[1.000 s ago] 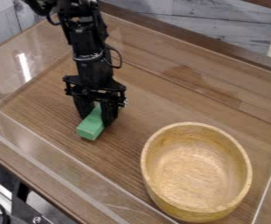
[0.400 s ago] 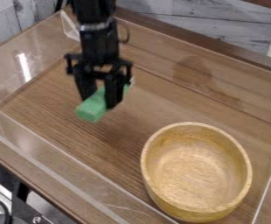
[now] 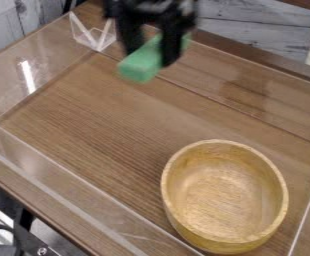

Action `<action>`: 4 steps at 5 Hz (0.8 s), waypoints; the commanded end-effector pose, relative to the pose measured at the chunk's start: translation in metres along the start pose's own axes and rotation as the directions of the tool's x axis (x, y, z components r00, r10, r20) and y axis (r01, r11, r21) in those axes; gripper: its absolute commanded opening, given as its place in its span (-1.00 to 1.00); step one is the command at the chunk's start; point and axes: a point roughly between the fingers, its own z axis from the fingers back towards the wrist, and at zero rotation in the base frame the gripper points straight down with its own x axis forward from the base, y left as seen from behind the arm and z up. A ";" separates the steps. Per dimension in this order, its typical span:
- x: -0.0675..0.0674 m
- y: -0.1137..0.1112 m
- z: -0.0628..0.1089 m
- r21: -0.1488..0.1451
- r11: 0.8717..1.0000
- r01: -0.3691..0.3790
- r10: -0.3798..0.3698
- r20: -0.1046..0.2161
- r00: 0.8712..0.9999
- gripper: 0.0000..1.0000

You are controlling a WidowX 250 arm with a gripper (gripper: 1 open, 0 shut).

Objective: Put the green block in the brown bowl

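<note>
The green block (image 3: 142, 61) hangs high above the table near the top middle of the view, held between the dark fingers of my gripper (image 3: 150, 48), which is shut on it. Motion blur smears the gripper and the upper end of the block. The brown bowl (image 3: 226, 235) stands on the wooden table at the lower right, round, light wood, nothing inside it. The block is up and to the left of the bowl, well apart from it.
A clear plastic wall (image 3: 24, 165) borders the table along the left and front edges. A pale tiled wall (image 3: 265, 25) runs along the back. The wooden tabletop (image 3: 104, 130) spreads between the gripper and the bowl.
The gripper has risen off the table with the green block in it and shifted to the right. The bowl has not moved.
</note>
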 end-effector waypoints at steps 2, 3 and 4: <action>-0.050 -0.023 -0.009 0.033 0.989 0.142 -0.144 0.075 0.987 -1.00; -0.062 -0.041 -0.027 0.055 0.984 0.172 -0.177 0.090 0.980 -1.00; -0.058 -0.085 -0.049 0.077 0.976 0.205 -0.212 0.103 0.972 -1.00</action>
